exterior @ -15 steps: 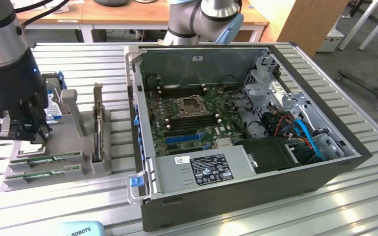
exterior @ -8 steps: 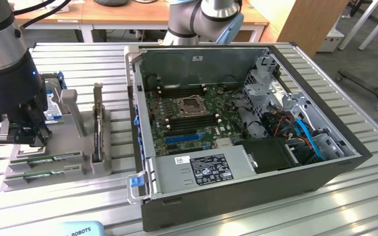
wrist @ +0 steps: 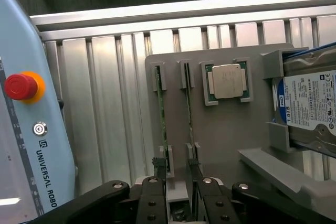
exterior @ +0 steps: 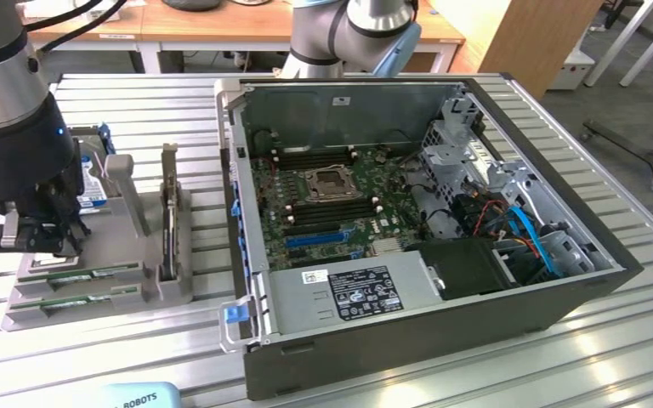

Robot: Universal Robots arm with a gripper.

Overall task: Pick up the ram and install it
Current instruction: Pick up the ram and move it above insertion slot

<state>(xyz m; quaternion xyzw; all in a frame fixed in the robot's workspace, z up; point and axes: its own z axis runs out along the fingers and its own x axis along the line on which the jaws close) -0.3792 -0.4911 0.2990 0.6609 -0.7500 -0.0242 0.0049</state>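
Note:
Two green ram sticks stand on edge in slots of the grey holder (exterior: 31,319); one ram (wrist: 161,111) and the other (wrist: 189,106) run side by side. In the exterior view they lie at the holder's near end (exterior: 77,277). My gripper (wrist: 177,195) hangs open just above the sticks' end, its black fingers (wrist: 156,192) about in line with the two sticks and holding nothing. From the exterior view the gripper (exterior: 41,240) is over the holder's left end. The motherboard (exterior: 326,191) lies in the open computer case (exterior: 417,327) to the exterior view's right.
The holder also carries a square silver processor (wrist: 227,81), a blue-labelled hard drive (wrist: 310,111) and a tall dark expansion card (exterior: 169,217). A light blue pendant with a red stop button (wrist: 21,86) lies beside it on the slatted metal table (exterior: 133,110).

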